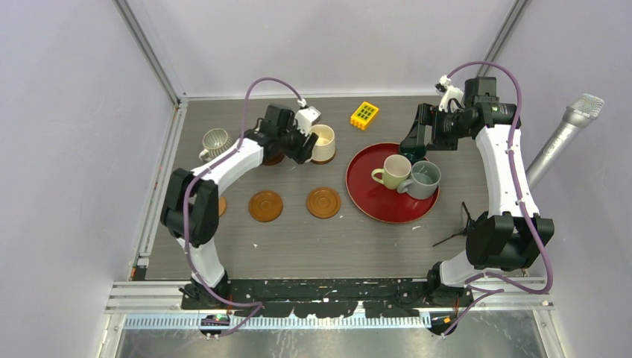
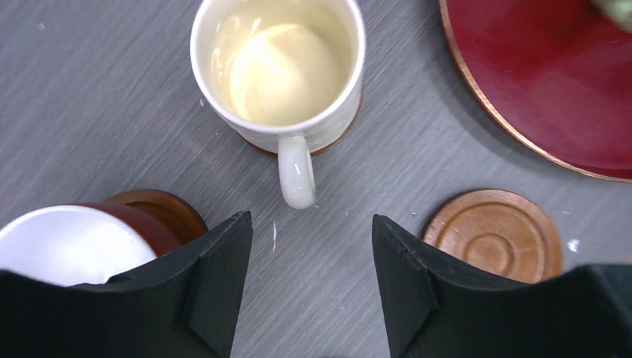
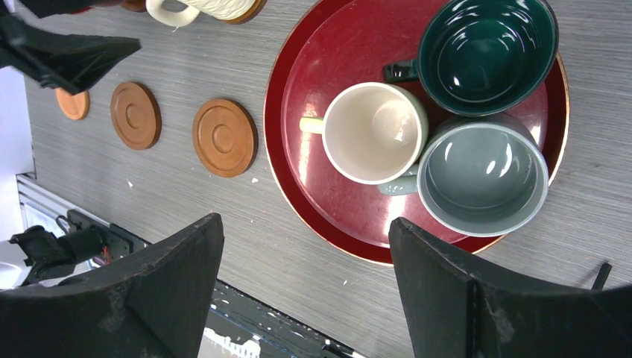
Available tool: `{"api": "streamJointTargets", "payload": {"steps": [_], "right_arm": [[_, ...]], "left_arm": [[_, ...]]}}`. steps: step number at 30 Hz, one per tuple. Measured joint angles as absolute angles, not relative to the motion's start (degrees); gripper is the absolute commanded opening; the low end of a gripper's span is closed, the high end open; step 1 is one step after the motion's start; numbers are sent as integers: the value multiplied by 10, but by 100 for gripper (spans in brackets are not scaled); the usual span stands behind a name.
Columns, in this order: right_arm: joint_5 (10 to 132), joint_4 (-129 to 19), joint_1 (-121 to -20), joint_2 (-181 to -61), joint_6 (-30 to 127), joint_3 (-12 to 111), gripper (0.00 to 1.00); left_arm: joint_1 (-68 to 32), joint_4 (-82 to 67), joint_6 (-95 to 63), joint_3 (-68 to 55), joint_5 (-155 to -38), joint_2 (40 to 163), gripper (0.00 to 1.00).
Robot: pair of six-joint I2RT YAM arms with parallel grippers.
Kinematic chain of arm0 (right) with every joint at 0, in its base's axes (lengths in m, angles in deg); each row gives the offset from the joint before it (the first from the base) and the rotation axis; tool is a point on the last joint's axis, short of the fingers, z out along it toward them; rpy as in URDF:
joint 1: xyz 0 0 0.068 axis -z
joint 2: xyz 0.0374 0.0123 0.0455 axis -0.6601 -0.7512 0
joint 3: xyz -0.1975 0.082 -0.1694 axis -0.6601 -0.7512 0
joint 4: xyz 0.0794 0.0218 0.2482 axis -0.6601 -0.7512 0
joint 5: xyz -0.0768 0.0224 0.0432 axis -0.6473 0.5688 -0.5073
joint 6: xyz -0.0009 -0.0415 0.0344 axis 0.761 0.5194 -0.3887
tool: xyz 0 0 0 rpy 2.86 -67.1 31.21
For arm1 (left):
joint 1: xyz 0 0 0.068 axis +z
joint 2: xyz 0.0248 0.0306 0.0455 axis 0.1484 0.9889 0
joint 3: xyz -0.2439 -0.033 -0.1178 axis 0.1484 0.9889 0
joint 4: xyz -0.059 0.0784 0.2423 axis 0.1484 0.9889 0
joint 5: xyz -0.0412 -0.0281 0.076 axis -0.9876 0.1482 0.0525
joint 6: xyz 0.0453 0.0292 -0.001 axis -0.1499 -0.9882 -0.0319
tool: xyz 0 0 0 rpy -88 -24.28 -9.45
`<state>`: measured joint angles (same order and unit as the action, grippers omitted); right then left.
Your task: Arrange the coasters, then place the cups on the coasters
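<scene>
From above, the left gripper (image 1: 306, 147) sits just beside the cream ceramic handled mug (image 1: 323, 142), while the right gripper (image 1: 417, 140) hangs by the far edge of the glossy red round tray (image 1: 361, 198), probably ready for the mugs there. The left wrist view shows that pincer spread and empty. The cream mug stands upright, mouth up, on a brown wooden coaster (image 2: 257, 147), so it looks placed, with its handle pointing back between the jaws. The right wrist view shows its pincer spread wide above the tray, with three bare wooden coasters (image 3: 223, 137) waiting alongside.
</scene>
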<state>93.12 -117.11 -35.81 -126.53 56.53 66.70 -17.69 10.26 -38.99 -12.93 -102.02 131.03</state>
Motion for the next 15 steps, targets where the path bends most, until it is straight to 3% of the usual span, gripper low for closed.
{"api": "streamJointTargets", "payload": {"steps": [6, 15], "right_arm": [[932, -1170, -358, -1265, 565, 667, 86], [900, -1159, -358, -1265, 563, 667, 86]], "left_arm": [[-184, 178, -424, -196, -1071, 1272, 69], [-277, 279, -499, -341, -1119, 1338, 69]]}}
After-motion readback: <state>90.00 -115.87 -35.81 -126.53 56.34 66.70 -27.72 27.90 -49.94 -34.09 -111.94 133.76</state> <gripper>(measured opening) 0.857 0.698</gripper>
